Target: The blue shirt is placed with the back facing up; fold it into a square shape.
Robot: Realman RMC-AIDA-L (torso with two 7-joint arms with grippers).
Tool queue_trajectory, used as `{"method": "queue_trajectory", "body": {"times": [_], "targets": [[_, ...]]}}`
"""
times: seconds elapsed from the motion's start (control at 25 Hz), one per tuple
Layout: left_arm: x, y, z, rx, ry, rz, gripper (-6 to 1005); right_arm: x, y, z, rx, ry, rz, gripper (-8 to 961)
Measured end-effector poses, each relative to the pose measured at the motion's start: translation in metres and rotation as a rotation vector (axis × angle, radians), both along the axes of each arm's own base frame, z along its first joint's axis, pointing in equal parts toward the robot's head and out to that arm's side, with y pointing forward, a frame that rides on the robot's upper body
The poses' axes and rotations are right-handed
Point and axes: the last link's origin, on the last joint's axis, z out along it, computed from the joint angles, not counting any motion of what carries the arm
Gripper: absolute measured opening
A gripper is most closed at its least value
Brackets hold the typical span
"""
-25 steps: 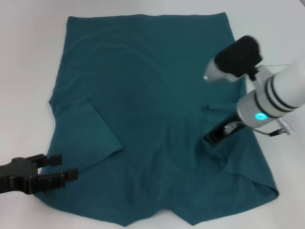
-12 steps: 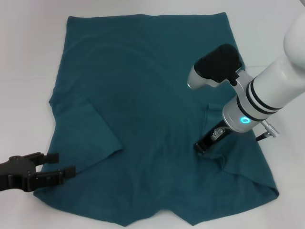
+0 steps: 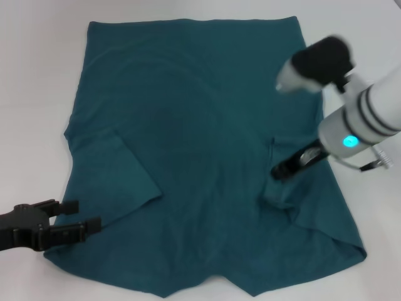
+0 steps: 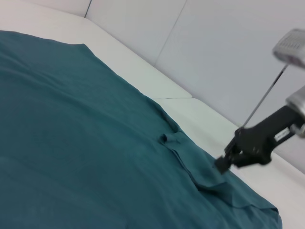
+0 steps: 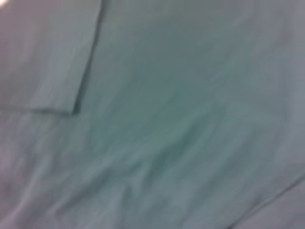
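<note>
The right gripper (image 3: 282,170) is down on the blue shirt (image 3: 188,132), at about 3 o'clock from the shirt's middle, its tip touching the cloth beside a small raised fold; it is clenched shut. The left gripper (image 3: 78,222) hovers at about 8 o'clock, its two fingers spread apart and holding nothing, just at the shirt's near left edge.

There are two grippers and one shirt. The shirt lies on a plain white table (image 3: 37,75), with pale wall panels behind in the left wrist view.

The shirt is dark teal, plain side up, spread mostly flat across the table's middle. Its left sleeve (image 3: 119,172) is folded inward over the body; the right side is rumpled near the gripper.
</note>
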Motion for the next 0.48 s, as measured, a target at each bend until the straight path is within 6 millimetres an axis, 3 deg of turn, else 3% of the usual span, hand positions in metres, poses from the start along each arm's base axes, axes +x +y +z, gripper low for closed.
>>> {"method": "queue_trajectory", "body": {"times": [0.24, 0.48], "targets": [[0.0, -0.001, -0.001, -0.003, -0.003, 0.005, 861, 0.01, -0.006, 0.026, 0.04, -0.008, -0.025, 0], [0.0, -0.001, -0.001, -0.006, -0.006, 0.006, 859, 0.025, -0.011, 0.017, 0.01, -0.079, -0.047, 0]]}}
